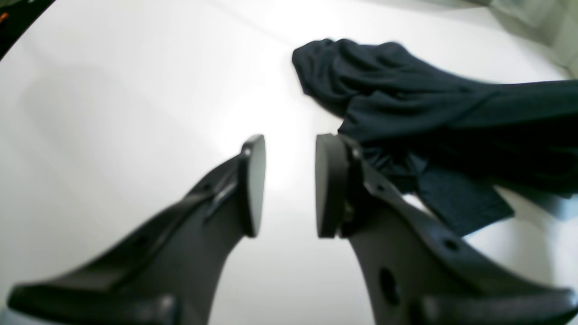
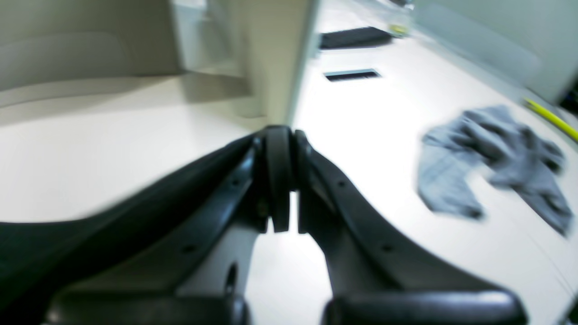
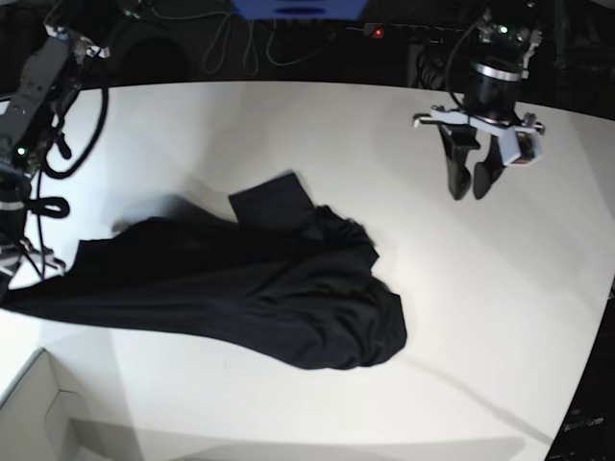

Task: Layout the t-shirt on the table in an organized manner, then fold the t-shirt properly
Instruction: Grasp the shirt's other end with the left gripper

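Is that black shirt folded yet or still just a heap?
Not folded: the t-shirt lies crumpled and bunched on the table, one sleeve sticking out.

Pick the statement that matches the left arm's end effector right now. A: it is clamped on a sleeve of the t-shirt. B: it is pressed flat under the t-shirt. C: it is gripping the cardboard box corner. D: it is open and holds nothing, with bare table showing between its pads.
D: in the left wrist view the left end effector stands open over the table, with the t-shirt lying beside it, ungripped.
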Motion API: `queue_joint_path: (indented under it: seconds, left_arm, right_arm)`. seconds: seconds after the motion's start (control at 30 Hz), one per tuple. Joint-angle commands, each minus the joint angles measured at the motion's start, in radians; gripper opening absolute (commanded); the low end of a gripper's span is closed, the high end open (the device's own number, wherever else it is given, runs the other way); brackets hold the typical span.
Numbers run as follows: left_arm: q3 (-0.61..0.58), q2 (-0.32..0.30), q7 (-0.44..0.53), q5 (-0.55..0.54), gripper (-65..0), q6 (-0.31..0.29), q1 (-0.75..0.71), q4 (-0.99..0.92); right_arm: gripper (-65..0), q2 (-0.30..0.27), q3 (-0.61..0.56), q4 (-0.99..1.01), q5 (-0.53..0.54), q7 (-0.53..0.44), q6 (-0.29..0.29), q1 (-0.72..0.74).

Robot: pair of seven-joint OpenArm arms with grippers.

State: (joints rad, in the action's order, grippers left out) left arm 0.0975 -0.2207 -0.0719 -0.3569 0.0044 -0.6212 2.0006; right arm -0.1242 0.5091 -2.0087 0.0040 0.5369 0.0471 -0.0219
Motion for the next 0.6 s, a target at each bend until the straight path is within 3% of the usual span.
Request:
queue_joint_path:
  seconds: [0.0,0.13,0.23,0.3,0.4,0.57]
  left_arm:
    - [-0.011,-0.003,0.027,0.002,-46.4,-0.001,0.017,0.013]
    - [-0.06,-0.001,-0.039,0.002,-46.4,-0.001,0.105,-0.021]
    - [-0.092,0.001,-0.157,0.002,-46.4,-0.001,0.192,-0.031]
    - [-0.126,0.005,-0.2,0.002,-46.4,-0.001,0.254,-0.068]
    - [-0.153,0.042,-0.216,0.006,-46.2,-0.001,0.335,-0.165]
    - [-0.157,0.088,-0.21,0.003,-38.2,-0.007,0.426,-0.343]
  right_arm:
    - [-65.0,-0.012,0.009,-0.016,0.0,-0.011,-0.005,-0.003]
    - [-65.0,-0.012,0.016,-0.014,0.001,0.03,0.003,-0.054]
    - [-64.9,-0.013,0.018,-0.014,-0.002,0.058,0.079,-0.086]
    - [-59.7,-0.013,0.018,-0.014,-0.003,0.085,0.115,-0.108]
    - [-48.5,-0.015,0.016,-0.014,-0.003,0.105,0.122,-0.145]
    - [-35.2,-0.015,0.018,-0.016,-0.003,0.101,0.122,-0.215]
